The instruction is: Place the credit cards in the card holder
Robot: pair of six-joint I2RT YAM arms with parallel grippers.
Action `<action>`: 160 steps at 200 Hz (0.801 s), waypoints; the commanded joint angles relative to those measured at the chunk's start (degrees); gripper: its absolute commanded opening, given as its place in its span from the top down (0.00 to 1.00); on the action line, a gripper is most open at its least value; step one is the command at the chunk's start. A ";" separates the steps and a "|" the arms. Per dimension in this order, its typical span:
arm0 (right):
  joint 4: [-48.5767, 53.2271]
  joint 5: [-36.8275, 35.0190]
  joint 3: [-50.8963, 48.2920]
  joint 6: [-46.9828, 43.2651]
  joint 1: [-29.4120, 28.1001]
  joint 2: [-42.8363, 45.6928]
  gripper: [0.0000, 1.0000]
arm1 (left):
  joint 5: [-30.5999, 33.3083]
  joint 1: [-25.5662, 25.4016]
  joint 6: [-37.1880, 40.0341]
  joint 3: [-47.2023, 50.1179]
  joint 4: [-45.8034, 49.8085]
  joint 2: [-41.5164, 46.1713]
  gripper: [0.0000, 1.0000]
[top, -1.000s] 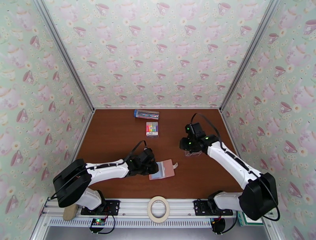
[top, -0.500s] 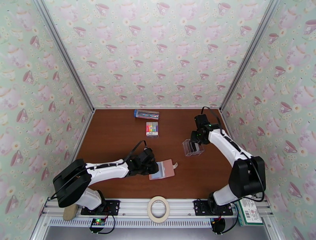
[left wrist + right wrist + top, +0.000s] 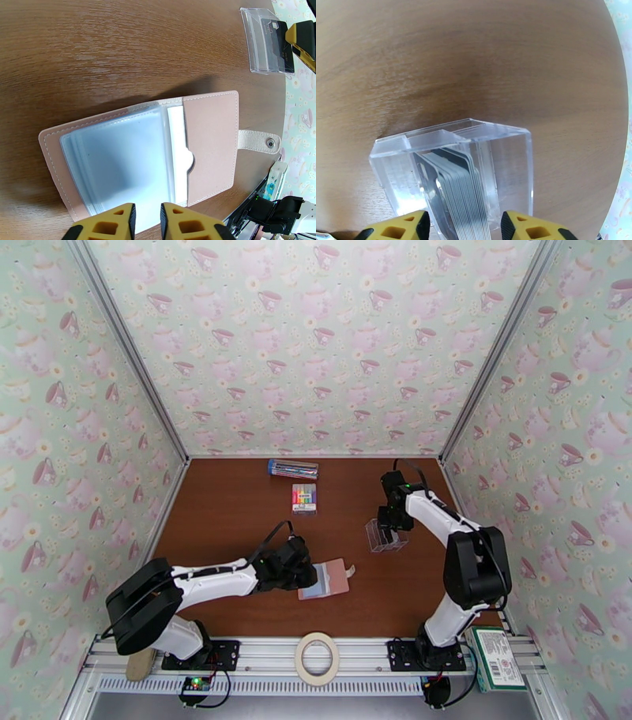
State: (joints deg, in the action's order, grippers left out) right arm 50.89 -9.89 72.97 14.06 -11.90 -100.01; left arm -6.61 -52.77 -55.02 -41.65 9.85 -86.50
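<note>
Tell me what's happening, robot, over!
Left gripper partly open over edge of open card holder. Right gripper open, straddling credit cards in clear stand. Marker pack, pen box sit farther back.

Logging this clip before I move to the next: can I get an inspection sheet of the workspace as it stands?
Surface: brown wood-grain table.
Job's things: card holder lies open and flat; credit cards stand stacked in a clear stand.
Clutter: marker pack, pen box, tape roll on the front rail.
Grippers: left gripper partly open over the card holder's near edge; right gripper open, straddling the credit cards.
Cables: black cable looped over the left arm.
Surroundings: teacup-print walls.
</note>
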 commanded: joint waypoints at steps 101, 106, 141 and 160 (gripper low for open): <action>2.86 -3.73 2.60 -0.04 0.30 -3.89 0.46 | -0.94 0.31 0.97 -1.06 -0.09 -0.67 0.73; 2.94 -4.08 2.62 0.06 0.23 -3.88 0.46 | -0.92 0.30 0.97 -1.05 -0.09 -0.64 0.73; 2.97 -4.99 2.71 0.60 0.90 -2.68 0.46 | -0.72 0.30 0.97 -0.71 -0.04 -0.36 0.72; 3.11 -5.23 2.75 0.78 1.18 -2.44 0.47 | -0.82 0.30 0.97 -0.80 -0.09 -0.59 0.72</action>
State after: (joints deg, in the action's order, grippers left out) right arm 52.42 -12.43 74.32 14.28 -11.53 -102.80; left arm -6.79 -52.77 -55.02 -41.65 9.82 -86.52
